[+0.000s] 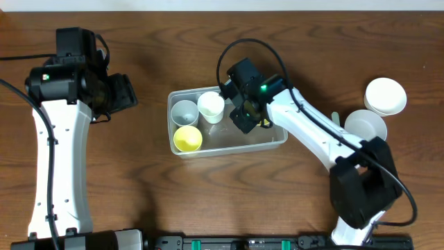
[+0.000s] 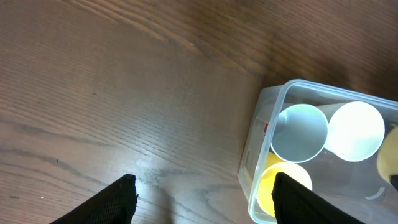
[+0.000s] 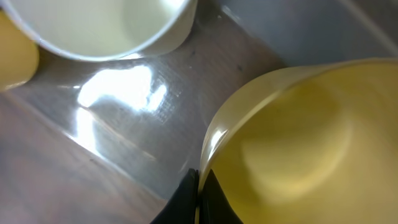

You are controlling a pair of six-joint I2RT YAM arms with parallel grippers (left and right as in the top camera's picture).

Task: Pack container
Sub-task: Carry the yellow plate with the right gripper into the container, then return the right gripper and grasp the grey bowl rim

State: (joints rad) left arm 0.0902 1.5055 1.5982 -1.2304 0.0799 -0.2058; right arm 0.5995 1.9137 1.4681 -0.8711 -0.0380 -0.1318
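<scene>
Bench: dark brown wood, grain running lengthwise. Pale strip along its far edge. Soft glare patches on the wood.

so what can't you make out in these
1. Overhead: the yellow bowl in the right gripper is mostly hidden under the gripper itself.
2. Right wrist: too close, and the bowl runs off the right and bottom edges.
3. Left wrist: the container is cut by the right edge.
</scene>
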